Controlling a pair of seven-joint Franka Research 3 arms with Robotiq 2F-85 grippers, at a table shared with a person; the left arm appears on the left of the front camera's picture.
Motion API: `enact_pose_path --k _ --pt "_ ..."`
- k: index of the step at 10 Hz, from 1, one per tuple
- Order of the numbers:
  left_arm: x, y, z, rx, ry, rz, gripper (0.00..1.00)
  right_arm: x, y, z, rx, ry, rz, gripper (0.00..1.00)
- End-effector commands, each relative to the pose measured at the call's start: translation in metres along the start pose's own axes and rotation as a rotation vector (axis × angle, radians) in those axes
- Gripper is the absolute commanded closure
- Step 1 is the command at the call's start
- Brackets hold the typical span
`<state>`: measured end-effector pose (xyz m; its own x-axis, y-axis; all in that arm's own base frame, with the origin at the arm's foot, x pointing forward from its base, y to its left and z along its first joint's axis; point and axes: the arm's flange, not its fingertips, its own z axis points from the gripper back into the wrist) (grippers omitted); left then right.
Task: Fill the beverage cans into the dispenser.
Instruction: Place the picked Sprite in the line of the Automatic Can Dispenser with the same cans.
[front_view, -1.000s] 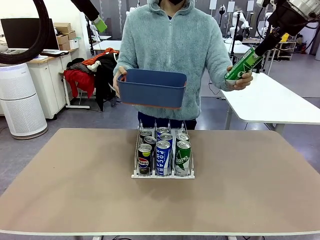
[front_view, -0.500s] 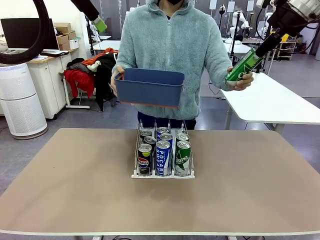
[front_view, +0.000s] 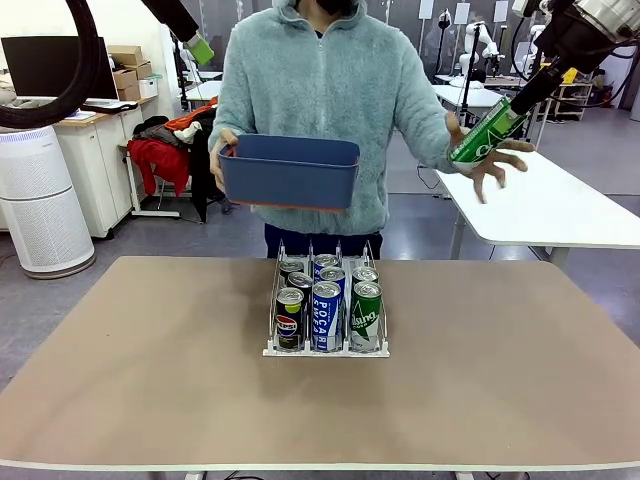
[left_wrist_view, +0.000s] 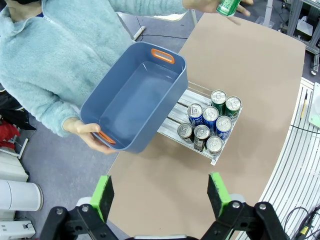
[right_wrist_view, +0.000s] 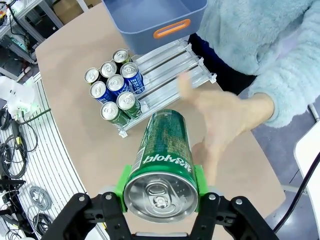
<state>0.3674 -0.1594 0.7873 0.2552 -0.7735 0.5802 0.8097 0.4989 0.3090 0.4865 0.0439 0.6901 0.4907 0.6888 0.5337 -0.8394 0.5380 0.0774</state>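
My right gripper (right_wrist_view: 159, 197) clamped a green can (right_wrist_view: 162, 165) high over the table's far right edge (front_view: 560, 268); left gripper (left_wrist_view: 161, 192) gaped empty. Dispenser (front_view: 326, 350) sat mid-table, flanks open.

Green can (right_wrist_view: 162, 165): glossy printed metal wall, bare silver top with pull tab, smooth. Cans in the rack (front_view: 327, 312): same shiny metal, silver lids catching light in the left wrist view. Rack (left_wrist_view: 176, 118): clear hard plastic lanes with thin rails, white edge, slick finish. Bin (front_view: 290, 172): dark blue moulded plastic, matt to satin, smooth inside; orange handle inserts (left_wrist_view: 160, 54) look like plastic too. Table (front_view: 150, 380): tan top, matt, even, no visible grain. Person's top (front_view: 335, 95): pale blue-green fleece, fuzzy, thick pile. Gripper pads (left_wrist_view: 104, 193): green, matt, rubbery-looking; gripper bodies black matt plastic or metal, can't tell which.
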Motion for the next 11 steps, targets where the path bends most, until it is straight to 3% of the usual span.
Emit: enact_pose_path --k 1,9,10,11 --pt "0.0 0.0 0.0 0.002 -0.003 -0.001 0.0 0.0 0.002 0.001 0.0 0.007 0.016 0.56" --pt "0.0 0.0 0.0 0.002 -0.003 -0.001 0.0 0.0 0.002 0.001 0.0 0.007 0.016 0.56" --pt "0.0 0.0 0.0 0.002 -0.003 -0.001 0.0 0.0 0.0 0.0 0.0 0.0 0.0 0.42" --pt "0.0 0.0 0.0 0.002 -0.003 -0.001 0.0 0.0 0.015 -0.007 -0.023 0.019 -0.036 0.42"
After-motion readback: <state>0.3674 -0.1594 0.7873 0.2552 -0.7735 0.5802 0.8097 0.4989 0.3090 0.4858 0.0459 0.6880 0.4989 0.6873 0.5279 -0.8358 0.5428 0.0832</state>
